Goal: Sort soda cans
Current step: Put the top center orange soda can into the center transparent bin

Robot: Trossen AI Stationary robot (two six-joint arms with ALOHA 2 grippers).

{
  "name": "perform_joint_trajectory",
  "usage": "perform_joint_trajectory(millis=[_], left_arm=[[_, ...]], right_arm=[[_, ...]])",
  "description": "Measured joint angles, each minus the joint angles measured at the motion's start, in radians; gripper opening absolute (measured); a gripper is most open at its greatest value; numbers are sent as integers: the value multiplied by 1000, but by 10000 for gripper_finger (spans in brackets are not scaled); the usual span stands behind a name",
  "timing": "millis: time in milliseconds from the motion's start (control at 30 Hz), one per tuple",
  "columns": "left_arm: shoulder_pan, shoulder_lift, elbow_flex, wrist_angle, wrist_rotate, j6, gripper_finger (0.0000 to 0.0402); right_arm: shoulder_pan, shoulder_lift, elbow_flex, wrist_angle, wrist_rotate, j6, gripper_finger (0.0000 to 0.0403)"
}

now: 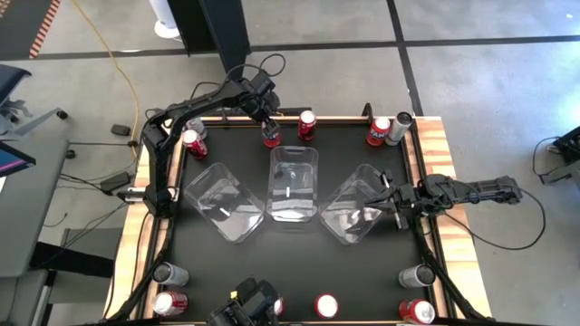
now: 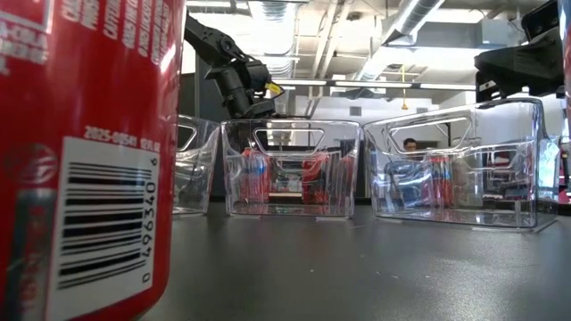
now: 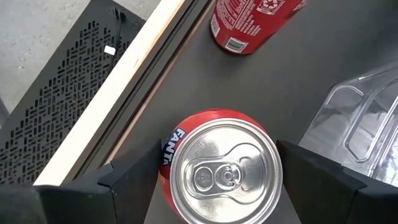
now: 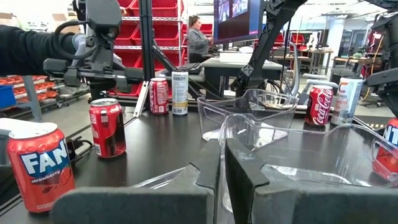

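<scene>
Left gripper (image 1: 270, 129) is positioned at the far edge of the table, just behind the middle clear bin (image 1: 293, 184). In the left wrist view its two fingers (image 3: 134, 177) stand apart on either side of a red Fanta can (image 3: 219, 168), upright with its silver top facing the camera. The fingers flank the can; they press against its wall on both sides, so the jaws are holding it. A second red can (image 1: 307, 124) stands just beside it along the far edge.

Right gripper (image 1: 388, 201) is at the right side of the table, against the right clear bin (image 1: 353, 204). In the right wrist view its fingers (image 4: 245, 174) are nearly together with the bin's thin clear wall rising out of the narrow gap between them: clenched on the bin's rim.

The left clear bin (image 1: 224, 201) lies angled beside the middle one. All three bins hold no cans.

Remaining soda cans are spread around the table's margins:
- a red can (image 1: 193, 143) at the far left
- a red can (image 1: 378, 131) and a silver-grey can (image 1: 400, 126) touching at the far right corner
- a silver-grey can (image 1: 169, 273) and a red can (image 1: 169, 303) at the near left corner
- a red can (image 1: 326, 306) at the near edge
- a silver-grey can (image 1: 417, 275) and a red can (image 1: 416, 311) at the near right corner
</scene>
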Motion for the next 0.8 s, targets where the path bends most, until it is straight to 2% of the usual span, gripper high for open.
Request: perform_joint_trajectory(millis=[367,633,800], left_arm=[[-5,6,-4,-32,-6,-21,364],[-8,4,-6,0,-33,-31,368],[-15,2,-81,68,-45,-37,368]], right_arm=[[0,0,0,-3,0,6,44],[0,0,0,-8,0,6,44],[0,0,0,-8,0,8,44]])
